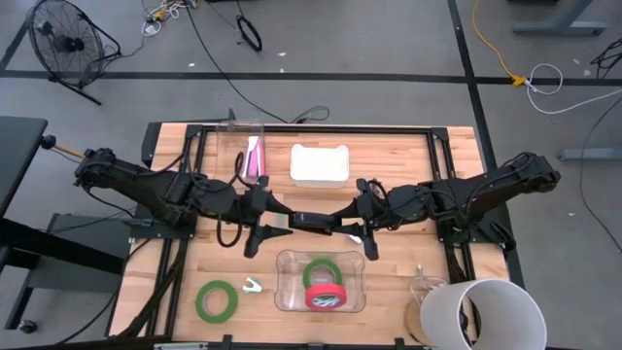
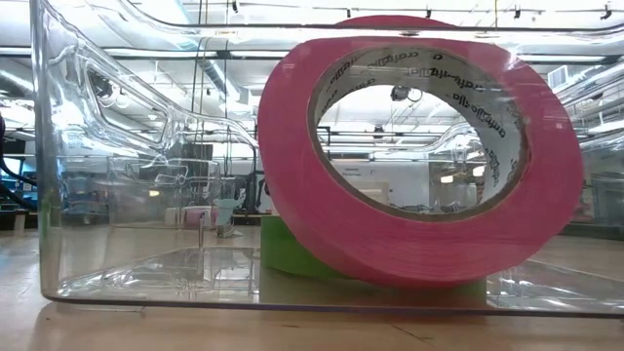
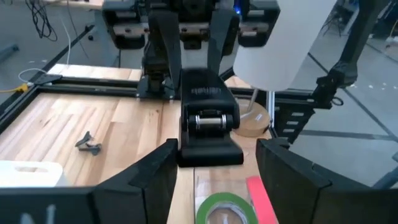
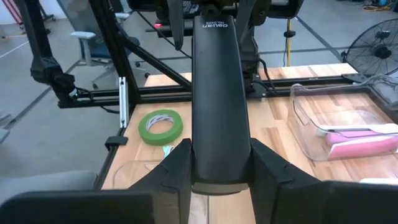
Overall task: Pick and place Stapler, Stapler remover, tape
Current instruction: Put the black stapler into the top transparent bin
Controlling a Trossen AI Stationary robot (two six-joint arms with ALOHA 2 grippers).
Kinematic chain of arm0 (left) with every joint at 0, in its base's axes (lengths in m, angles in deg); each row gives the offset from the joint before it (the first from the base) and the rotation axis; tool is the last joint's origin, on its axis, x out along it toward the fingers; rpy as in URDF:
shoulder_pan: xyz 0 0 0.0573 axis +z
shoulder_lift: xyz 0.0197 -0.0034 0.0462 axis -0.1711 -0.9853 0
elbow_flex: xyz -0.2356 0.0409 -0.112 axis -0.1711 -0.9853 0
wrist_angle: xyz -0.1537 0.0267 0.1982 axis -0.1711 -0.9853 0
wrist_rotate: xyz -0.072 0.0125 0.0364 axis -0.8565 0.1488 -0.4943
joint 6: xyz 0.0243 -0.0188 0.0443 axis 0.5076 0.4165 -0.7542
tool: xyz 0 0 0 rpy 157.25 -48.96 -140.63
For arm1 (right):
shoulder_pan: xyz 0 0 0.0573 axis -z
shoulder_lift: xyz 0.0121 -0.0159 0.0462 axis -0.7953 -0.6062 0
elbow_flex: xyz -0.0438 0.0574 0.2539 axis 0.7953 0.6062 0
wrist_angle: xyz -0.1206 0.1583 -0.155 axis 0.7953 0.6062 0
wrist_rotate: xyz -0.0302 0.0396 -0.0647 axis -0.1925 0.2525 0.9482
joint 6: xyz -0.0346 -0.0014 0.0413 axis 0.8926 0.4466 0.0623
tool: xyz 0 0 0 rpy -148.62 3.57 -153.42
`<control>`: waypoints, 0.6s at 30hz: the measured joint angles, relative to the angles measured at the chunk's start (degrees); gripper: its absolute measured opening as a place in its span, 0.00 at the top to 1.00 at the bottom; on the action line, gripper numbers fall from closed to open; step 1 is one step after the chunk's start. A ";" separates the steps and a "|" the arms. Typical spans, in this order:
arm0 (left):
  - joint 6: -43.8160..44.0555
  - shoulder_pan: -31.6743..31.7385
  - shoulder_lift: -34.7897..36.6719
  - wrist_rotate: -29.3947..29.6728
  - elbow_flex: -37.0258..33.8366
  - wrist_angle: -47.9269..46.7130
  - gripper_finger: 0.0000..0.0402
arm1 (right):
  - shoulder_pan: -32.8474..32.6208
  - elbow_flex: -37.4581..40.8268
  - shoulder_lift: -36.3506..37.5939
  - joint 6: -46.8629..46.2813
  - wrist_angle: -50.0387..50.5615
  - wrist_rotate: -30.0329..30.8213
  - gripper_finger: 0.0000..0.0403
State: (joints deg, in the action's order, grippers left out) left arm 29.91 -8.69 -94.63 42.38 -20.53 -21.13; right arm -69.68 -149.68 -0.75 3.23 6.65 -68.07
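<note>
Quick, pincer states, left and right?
Left pincer: open, clear of the black stapler.
Right pincer: closed on the stapler.

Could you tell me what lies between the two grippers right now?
A black stapler, in the high view: the right gripper grips one end, the left gripper's open jaws flank the other.

Little can be read. The black stapler [image 4: 220, 93] bears a small pale brand mark near its far end in the right wrist view; it looks like "deli", though the letters are too small to be sure. In the left wrist view the same stapler shows an embossed line on its top that cannot be made out. In the low view, the cardboard core inside the red tape roll [image 2: 419, 156] carries repeated dark printed lettering running around the ring, seen upside down and unreadable.
</note>
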 joint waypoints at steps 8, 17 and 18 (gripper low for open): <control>-0.63 0.02 -2.01 -0.98 0.05 4.97 0.45 | 0.13 0.07 -1.37 0.95 -3.52 -0.88 0.75; -2.35 1.17 -5.01 -1.43 0.01 9.15 0.47 | 0.33 0.07 -1.90 1.29 -4.32 -1.11 0.75; -2.37 1.40 -5.25 -1.37 0.01 9.19 0.49 | 0.35 0.07 -1.92 1.29 -4.31 -1.07 0.75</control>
State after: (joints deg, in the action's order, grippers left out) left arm 27.54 -7.29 -99.89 41.02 -20.52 -11.94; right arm -69.33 -149.62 -2.67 4.52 2.35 -69.14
